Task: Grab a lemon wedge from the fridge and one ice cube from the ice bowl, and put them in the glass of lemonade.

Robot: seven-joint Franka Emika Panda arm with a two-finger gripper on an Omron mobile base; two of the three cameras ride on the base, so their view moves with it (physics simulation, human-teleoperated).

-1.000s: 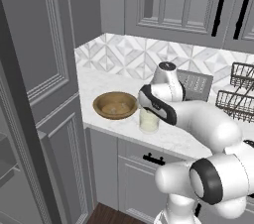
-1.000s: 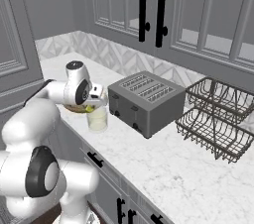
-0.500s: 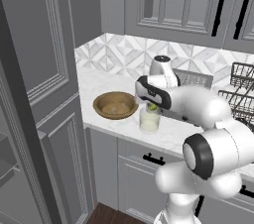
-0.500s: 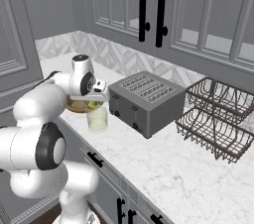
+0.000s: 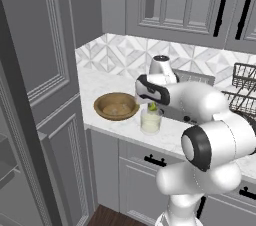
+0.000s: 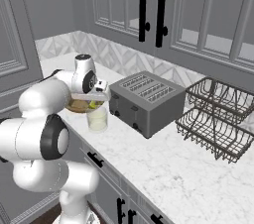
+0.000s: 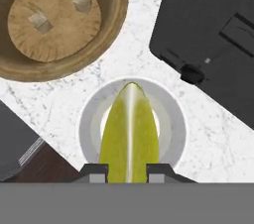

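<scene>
- I am pinching the lemon wedge (image 7: 129,134) between my gripper (image 7: 127,171) fingers, jaws nearly closed on it.
- I am hovering it directly over the glass of lemonade (image 5: 150,119) on the counter (image 6: 163,158).
- The ice bowl (image 7: 59,20), holding two cubes, is sitting just beside the glass, with the toaster (image 6: 147,101) near.

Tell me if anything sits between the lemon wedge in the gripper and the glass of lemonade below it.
Nothing visible does. The gripper holds the lemon wedge directly over the open mouth of the glass of lemonade; the ice bowl and toaster sit off to the sides.
</scene>
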